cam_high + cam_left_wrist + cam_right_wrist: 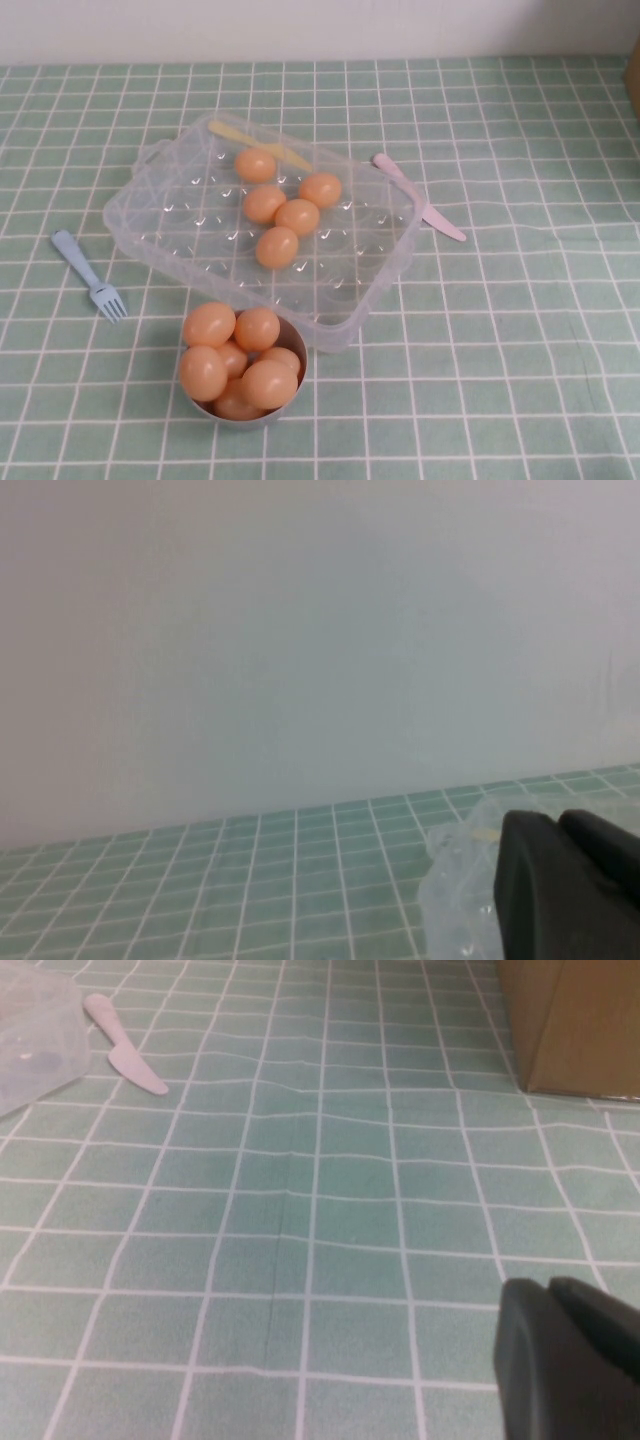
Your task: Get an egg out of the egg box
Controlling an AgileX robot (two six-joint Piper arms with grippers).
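Note:
The clear plastic egg box [190,225] lies in the middle of the table with several orange-tan eggs in its wells; the nearest egg [277,247] sits toward its front edge. Neither arm shows in the high view. In the left wrist view my left gripper [558,822] is shut and empty, held above the table well away from the egg box [455,890]. My right gripper [550,1288] is also shut and empty, over bare checked cloth well to the right of the egg box [35,1035].
A small grey bowl [298,352] heaped with several eggs stands against the box's front edge. A blue fork [90,275] lies to the left, a pink knife [420,197] to the right, and a yellow knife [260,143] at the box's back. A brown box [570,1020] stands far right.

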